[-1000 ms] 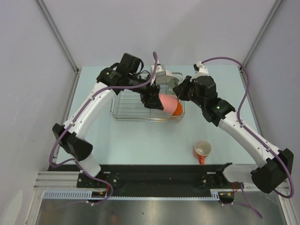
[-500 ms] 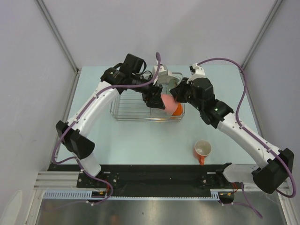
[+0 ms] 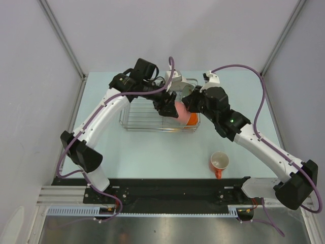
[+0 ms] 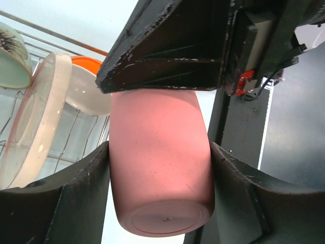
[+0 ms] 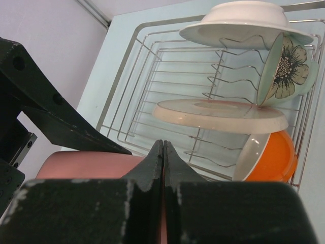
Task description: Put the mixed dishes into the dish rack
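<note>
I am in the middle of placing the pink handleless cup (image 4: 160, 152): the left gripper (image 3: 166, 108) has it clamped by its sides, one finger against each flank, the flat base facing the wrist camera. The cup hangs over the right end of the dish rack (image 3: 133, 121), not set down as far as I can judge. The right gripper (image 5: 162, 152) has its fingers pressed flat together with nothing between them, and sits right up against the cup's upper side; I cannot tell whether it touches. In the rack the cream plate (image 5: 218, 116) stands on edge between prongs, an orange bowl (image 5: 269, 152) just beside it, with a flowered bowl (image 5: 287, 68) and a white dish (image 5: 238, 23) further along. The orange mug (image 3: 219, 162) waits on the table, well apart from the rack. My next move, I think, calls for backing the right arm clear, lowering the cup into the free gap near the orange bowl without knocking the plate, then spreading the left fingers.
</note>
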Robot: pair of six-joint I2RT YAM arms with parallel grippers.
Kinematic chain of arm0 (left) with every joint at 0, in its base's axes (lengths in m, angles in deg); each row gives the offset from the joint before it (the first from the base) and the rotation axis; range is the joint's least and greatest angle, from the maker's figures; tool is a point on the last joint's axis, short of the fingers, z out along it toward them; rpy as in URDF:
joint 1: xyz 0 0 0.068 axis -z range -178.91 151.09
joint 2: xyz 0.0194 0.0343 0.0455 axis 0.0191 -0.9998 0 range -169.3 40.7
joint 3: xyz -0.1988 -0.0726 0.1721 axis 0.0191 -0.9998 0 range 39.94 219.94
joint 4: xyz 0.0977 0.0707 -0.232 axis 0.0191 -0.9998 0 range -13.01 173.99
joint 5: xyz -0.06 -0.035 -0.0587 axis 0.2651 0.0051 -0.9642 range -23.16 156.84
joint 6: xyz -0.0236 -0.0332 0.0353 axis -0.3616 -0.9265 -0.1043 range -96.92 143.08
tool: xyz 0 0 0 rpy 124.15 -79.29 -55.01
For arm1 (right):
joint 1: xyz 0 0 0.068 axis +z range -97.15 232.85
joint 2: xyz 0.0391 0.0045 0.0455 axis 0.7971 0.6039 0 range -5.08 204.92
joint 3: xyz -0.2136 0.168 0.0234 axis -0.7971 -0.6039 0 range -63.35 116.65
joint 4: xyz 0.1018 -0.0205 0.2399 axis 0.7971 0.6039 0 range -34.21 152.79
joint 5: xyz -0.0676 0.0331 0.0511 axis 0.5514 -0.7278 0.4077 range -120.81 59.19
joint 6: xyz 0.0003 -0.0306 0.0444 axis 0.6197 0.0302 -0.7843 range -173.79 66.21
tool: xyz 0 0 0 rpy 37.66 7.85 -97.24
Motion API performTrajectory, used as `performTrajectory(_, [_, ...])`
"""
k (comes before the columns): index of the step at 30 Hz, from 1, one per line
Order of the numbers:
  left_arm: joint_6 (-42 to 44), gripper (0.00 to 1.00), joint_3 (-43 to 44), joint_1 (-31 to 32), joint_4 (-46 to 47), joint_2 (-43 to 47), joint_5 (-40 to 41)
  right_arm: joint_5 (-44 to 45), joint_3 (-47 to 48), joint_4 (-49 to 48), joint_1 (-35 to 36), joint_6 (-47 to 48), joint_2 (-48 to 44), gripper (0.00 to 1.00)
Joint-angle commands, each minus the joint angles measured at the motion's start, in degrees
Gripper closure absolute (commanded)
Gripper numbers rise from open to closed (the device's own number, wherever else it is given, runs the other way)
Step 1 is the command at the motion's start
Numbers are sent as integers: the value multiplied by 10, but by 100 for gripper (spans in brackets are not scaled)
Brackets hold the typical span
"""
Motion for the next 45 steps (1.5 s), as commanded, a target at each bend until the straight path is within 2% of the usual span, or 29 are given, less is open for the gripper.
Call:
performTrajectory(1, [-7, 100, 37, -6, 73, 25, 22, 0, 1, 12, 11, 2, -3, 99])
performTrajectory(3, [-3, 100, 38, -13, 74, 29, 41, 18, 5, 21, 10, 3, 1, 89])
performTrajectory(6, [13, 100, 33, -29, 81, 39, 102, 55, 4, 50, -5, -1, -11, 86])
performTrajectory(7, [20, 100, 28, -33, 94, 43, 167, 66, 1, 60, -11, -2, -19, 80])
performTrajectory(8, [27, 100, 13, -40, 102, 48, 196, 76, -3, 66, -18, -5, -28, 74])
performTrajectory(11, [55, 100, -26, -64, 144, 69, 277, 115, -27, 77, -43, -10, -78, 68])
performTrajectory(13, [65, 100, -35, -82, 160, 69, 295, 134, -48, 81, -59, -16, -116, 63])
performTrajectory(20, [86, 100, -47, -135, 175, 9, 350, 169, -94, 103, -69, -34, -183, 64])
performTrajectory(25, [110, 100, -73, -135, 208, -35, 392, 178, -115, 118, -69, -45, -205, 65])
performTrajectory(32, [143, 100, -44, -137, 189, -133, 448, 190, -127, 139, -69, -55, -227, 66])
performTrajectory(45, [194, 100, -13, -141, 138, -206, 469, 190, -138, 146, -69, -66, -237, 67])
